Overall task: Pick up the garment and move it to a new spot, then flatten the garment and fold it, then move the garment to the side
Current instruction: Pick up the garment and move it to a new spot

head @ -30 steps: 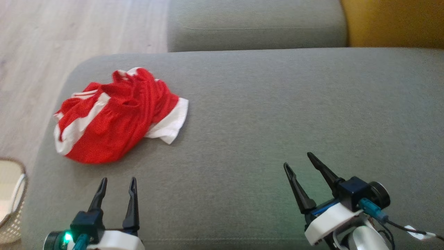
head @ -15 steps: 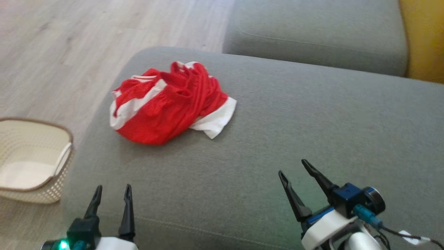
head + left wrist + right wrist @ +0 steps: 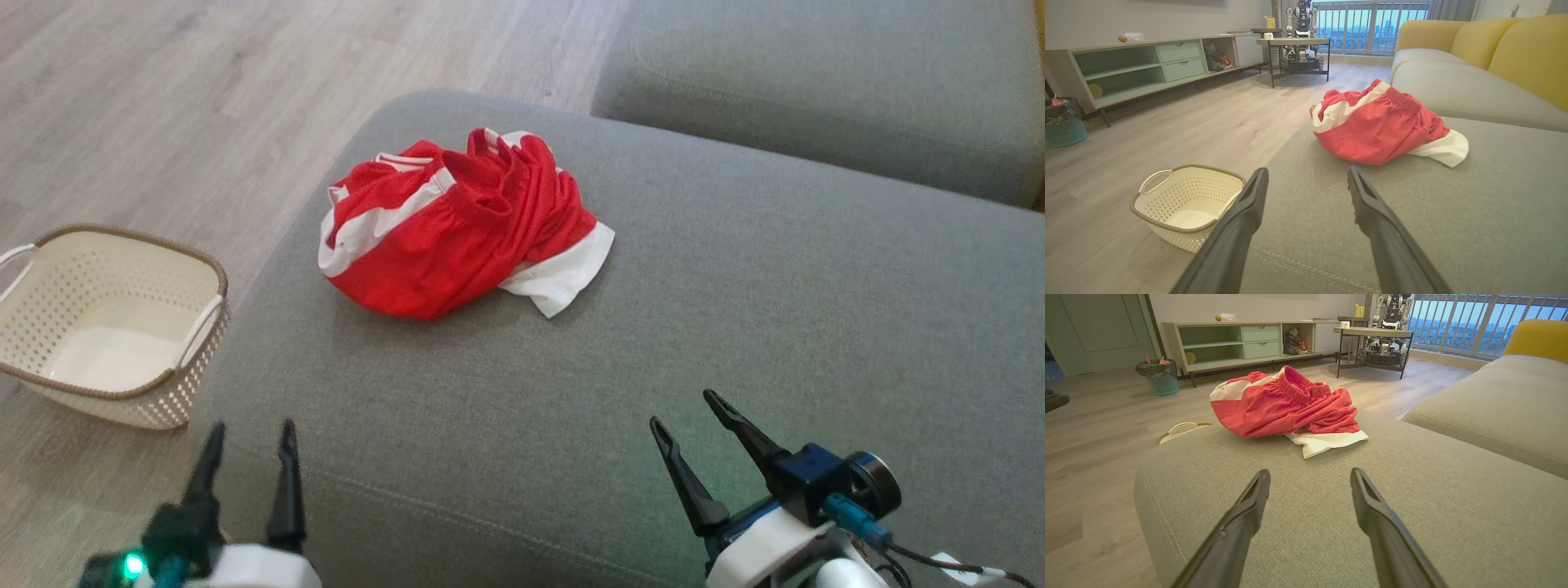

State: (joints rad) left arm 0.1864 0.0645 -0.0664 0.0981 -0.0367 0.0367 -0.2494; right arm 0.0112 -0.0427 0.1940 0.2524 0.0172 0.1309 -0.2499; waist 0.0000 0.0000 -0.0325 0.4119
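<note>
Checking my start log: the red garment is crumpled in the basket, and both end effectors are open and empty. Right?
No: the garment is crumpled on the sofa, not in the basket, as the head view shows. The left end effector and right end effector are open and empty.

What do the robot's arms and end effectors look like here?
Both end effectors have two long, tapered dark fingers on white wrist housings. The left end effector carries a green light and teal plug; the right end effector has a dark blue block, teal connector, black cable and white tag.
</note>
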